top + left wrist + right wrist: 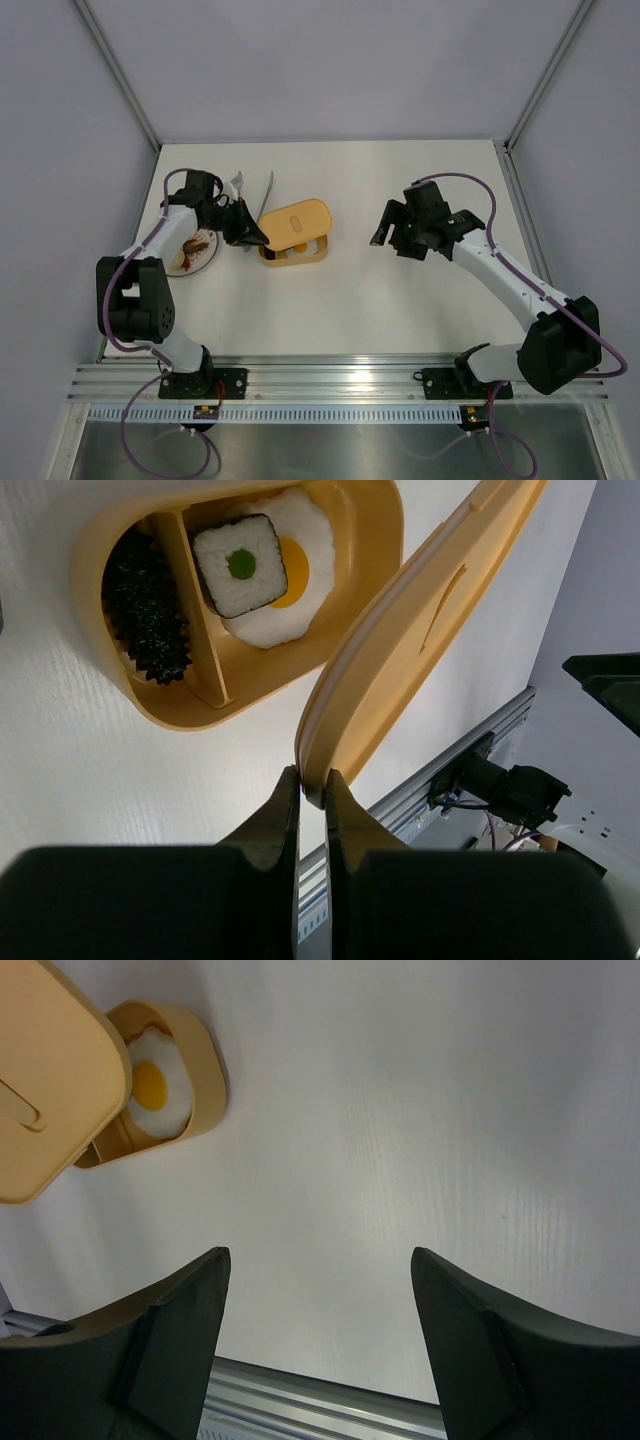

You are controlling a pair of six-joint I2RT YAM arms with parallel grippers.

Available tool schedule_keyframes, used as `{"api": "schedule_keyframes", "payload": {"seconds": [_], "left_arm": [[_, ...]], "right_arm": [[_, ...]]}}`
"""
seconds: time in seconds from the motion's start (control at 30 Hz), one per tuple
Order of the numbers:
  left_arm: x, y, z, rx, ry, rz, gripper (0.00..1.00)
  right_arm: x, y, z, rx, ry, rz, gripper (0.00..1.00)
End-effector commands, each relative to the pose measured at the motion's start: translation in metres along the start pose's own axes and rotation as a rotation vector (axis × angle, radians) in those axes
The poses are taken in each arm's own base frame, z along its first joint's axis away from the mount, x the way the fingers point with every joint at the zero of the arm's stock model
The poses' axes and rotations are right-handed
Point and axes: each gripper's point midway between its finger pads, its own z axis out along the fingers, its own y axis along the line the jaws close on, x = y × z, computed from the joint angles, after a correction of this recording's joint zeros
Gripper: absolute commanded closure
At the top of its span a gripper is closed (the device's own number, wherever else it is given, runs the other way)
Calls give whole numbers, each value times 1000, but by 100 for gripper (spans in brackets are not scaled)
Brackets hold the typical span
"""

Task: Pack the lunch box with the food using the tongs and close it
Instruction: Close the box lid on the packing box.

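Note:
The yellow-orange lunch box [300, 255] stands on the table left of centre, and its matching lid [295, 222] hovers tilted over it. My left gripper [258, 238] is shut on the lid's edge [312, 777]. In the left wrist view the box [200, 695] holds food: a fried egg [290, 590], a white rice roll [238, 565] and a dark paper cup [148, 605]. The silver tongs [267, 192] lie behind the box. My right gripper [392, 235] hangs open and holds nothing [320, 1260], well to the right of the box [205, 1070] and lid [50, 1080].
A small white plate [205, 258] with brownish food pieces sits left of the box, partly under my left arm. An aluminium rail [340, 380] runs along the table's near edge. Grey walls enclose the table on three sides.

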Motion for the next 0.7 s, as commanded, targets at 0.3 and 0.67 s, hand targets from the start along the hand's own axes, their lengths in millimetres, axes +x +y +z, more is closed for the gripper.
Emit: {"api": "schedule_keyframes", "payload": {"seconds": [0.3, 0.67], "left_arm": [[0, 14, 3, -9, 9, -22, 100], [2, 29, 12, -53, 29, -50, 100]], "right_arm": [[-7, 6, -7, -34, -31, -19, 19], [-5, 5, -4, -32, -24, -16, 19]]}}
